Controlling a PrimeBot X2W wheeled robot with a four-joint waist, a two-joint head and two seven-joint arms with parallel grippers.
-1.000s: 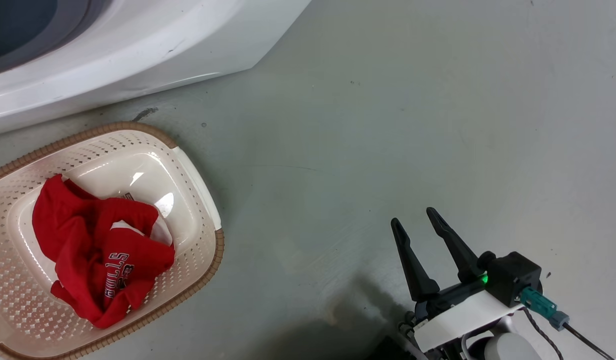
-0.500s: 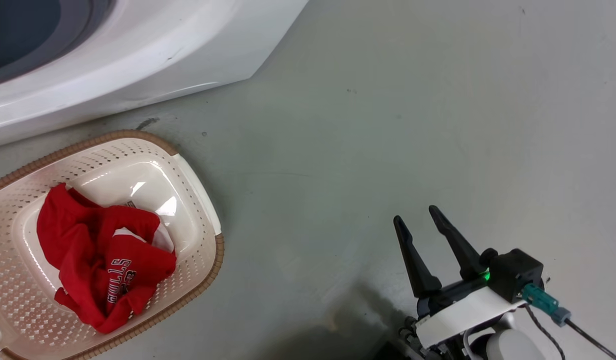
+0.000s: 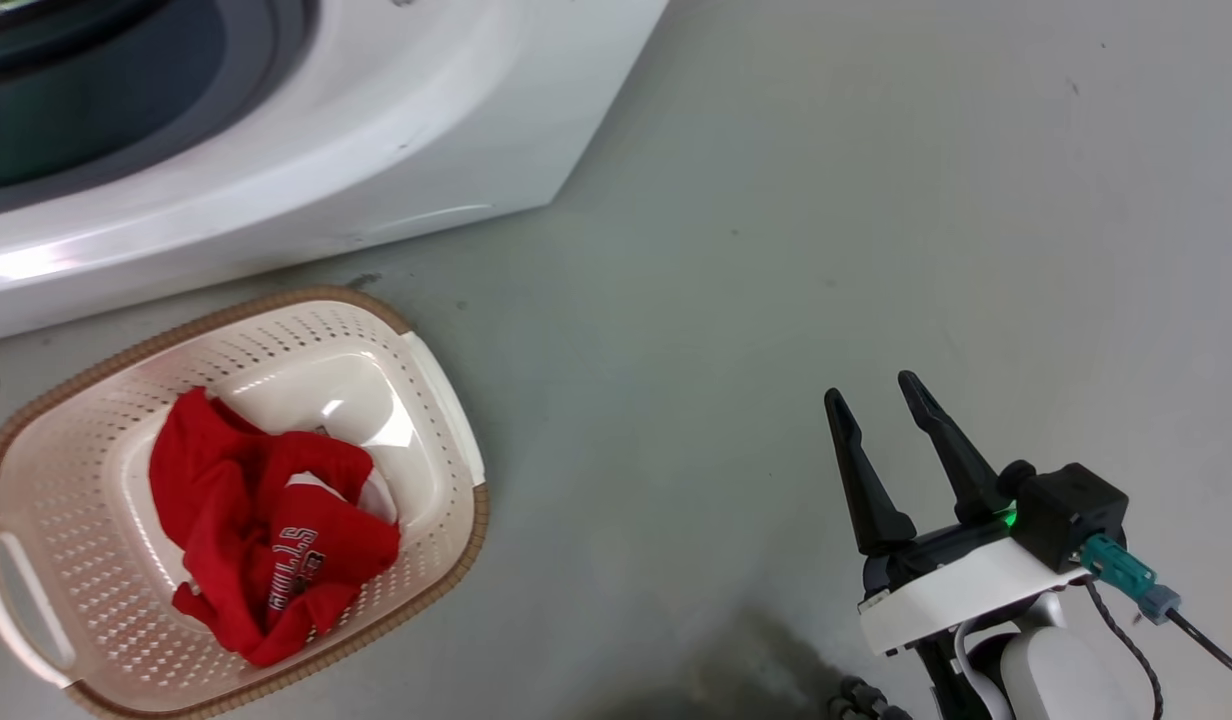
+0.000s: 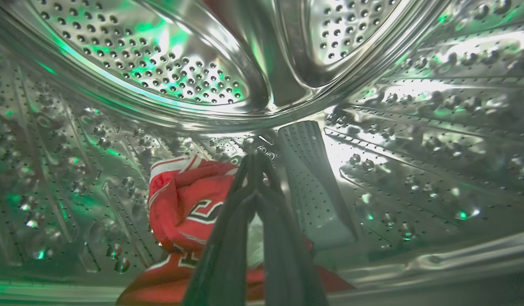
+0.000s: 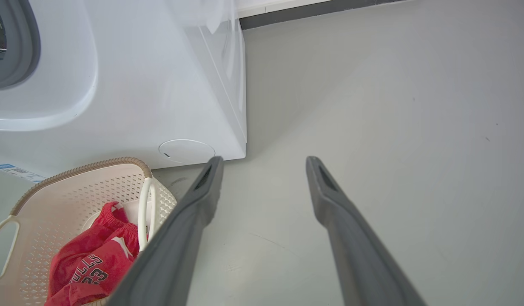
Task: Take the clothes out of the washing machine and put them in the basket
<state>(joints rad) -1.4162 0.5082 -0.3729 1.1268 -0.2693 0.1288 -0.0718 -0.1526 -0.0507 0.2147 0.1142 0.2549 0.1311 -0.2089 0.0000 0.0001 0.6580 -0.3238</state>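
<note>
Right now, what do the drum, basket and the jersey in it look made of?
Drum: polished steel, apparently; mirror-bright, perforated, throws green reflections. Basket: glossy cream plastic, moulded holes; brown rim looks woven, perhaps moulded too. Jersey: soft red fabric, crumpled in folds.

One crumpled red jersey [image 3: 266,540] in cream basket [image 3: 66,520], second jersey [image 4: 181,204] in washer drum [image 4: 415,127]

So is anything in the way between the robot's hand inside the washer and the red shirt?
Nothing visible is. The left gripper, fingers together, is right at the red jersey lying at the bottom of the drum. The pale ribbed paddle sits beside them, not between.
</note>
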